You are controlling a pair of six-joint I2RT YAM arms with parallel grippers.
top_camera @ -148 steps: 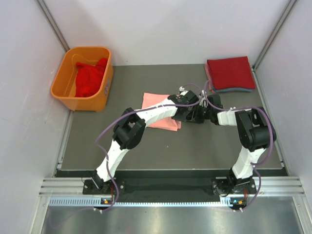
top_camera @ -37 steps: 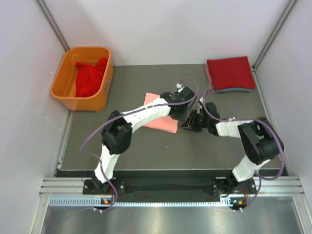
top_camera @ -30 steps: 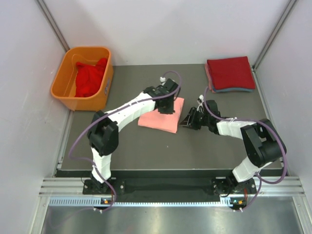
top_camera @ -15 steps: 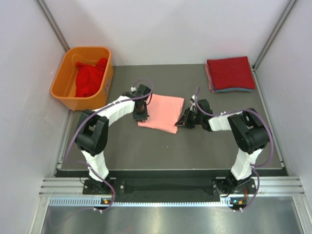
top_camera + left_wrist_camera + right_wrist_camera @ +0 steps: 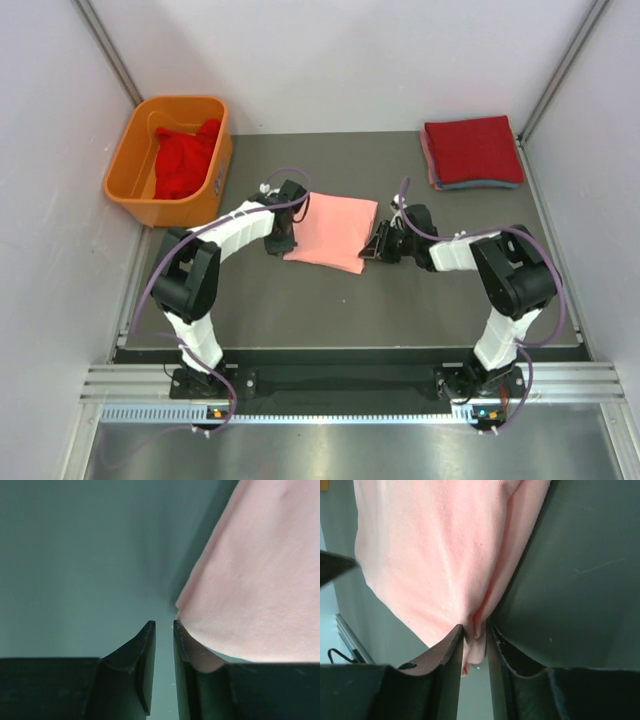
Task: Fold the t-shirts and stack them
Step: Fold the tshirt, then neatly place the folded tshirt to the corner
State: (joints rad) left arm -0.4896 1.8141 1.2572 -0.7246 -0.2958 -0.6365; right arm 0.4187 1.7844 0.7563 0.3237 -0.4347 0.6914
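Left fingers (image 5: pixel 282 244) finishing a sweep across the tee (image 5: pixel 335 230), now parking at its left near corner.
Tee is lying mid-counter (image 5: pixel 330 300) as a flat folded rectangle, well apart from the stack (image 5: pixel 472 150) at far right and the tub (image 5: pixel 127 160) at far left. About a second ago the left arm was lying over the tee's right half; now it is sitting clear on the left, so the whole top face is showing. Left fingers are standing slightly apart with a thin bare gap, cloth touching only one finger's outer side. Right fingers (image 5: pixel 371 251) are slightly open around the right near corner, having crept in closer. Fold looking smoothed; probably readying a two-handed carry to the stack.
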